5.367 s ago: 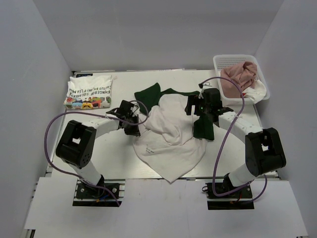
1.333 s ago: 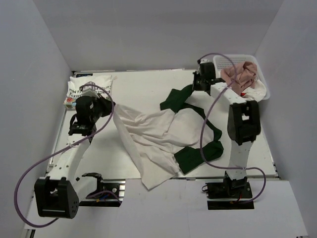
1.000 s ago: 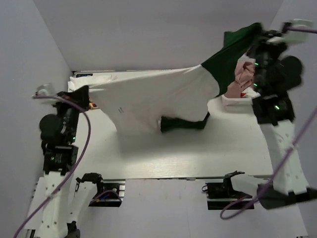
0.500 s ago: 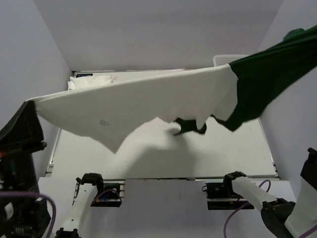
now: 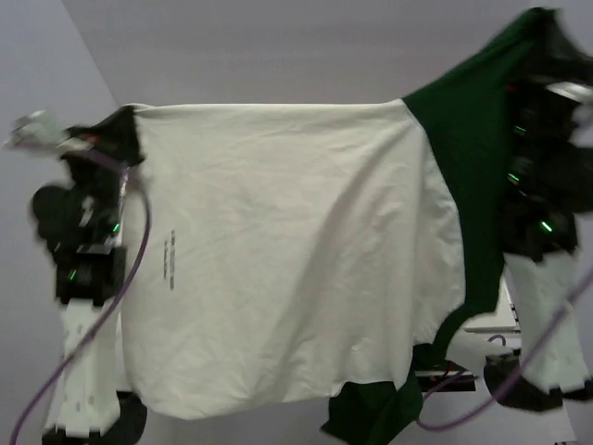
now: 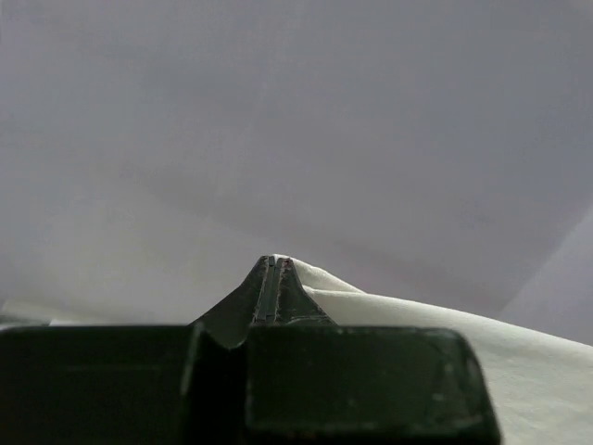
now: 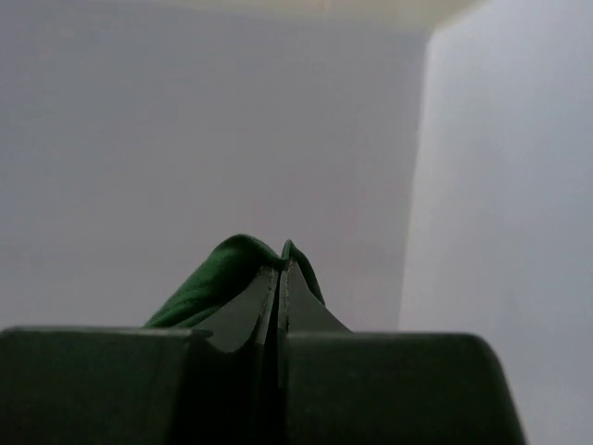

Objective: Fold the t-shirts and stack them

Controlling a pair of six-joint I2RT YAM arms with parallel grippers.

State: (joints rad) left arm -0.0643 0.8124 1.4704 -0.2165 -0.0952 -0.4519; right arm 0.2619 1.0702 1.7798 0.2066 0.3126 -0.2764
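Observation:
A white t-shirt with dark green sleeves (image 5: 278,250) hangs spread wide in the air close to the top camera and hides most of the table. My left gripper (image 5: 125,125) is shut on its white upper left corner (image 6: 315,278); the pinched fingertips (image 6: 274,264) show in the left wrist view. My right gripper (image 5: 547,28) is shut on a green sleeve (image 5: 468,158) at the upper right, and green cloth (image 7: 222,269) bulges over the closed tips (image 7: 281,250). The second green sleeve (image 5: 371,417) dangles at the bottom. The other t-shirts are hidden.
The raised left arm (image 5: 83,278) stands at the left edge and the raised right arm (image 5: 547,232) at the right edge. A strip of table (image 5: 491,324) peeks out beside the right arm. Grey walls (image 5: 278,46) enclose the space.
Both arms have swung the shirt from a slanted stretch into a full hanging spread, with the grippers still shut on its corners. It now blocks the table from view.

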